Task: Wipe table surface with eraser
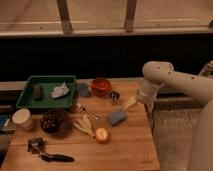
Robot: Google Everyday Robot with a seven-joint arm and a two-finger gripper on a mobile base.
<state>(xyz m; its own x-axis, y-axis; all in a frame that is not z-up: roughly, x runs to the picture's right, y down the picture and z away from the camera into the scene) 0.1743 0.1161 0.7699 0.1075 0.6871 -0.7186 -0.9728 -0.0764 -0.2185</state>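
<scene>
The white arm (172,79) is leaning in from the right, its claw (133,102) hanging low over the wooden worktop (125,150) beside a small dark cup (114,96); whether it is spread or closed, I cannot tell. The eraser (37,92) is lying in the green tray (47,101) at far left, well apart from the claw.

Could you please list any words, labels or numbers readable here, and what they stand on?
None can be read.
A faint mark near the right front corner of the table cannot be made out.
The gripper, over the table's right side, shows no lettering.
</scene>
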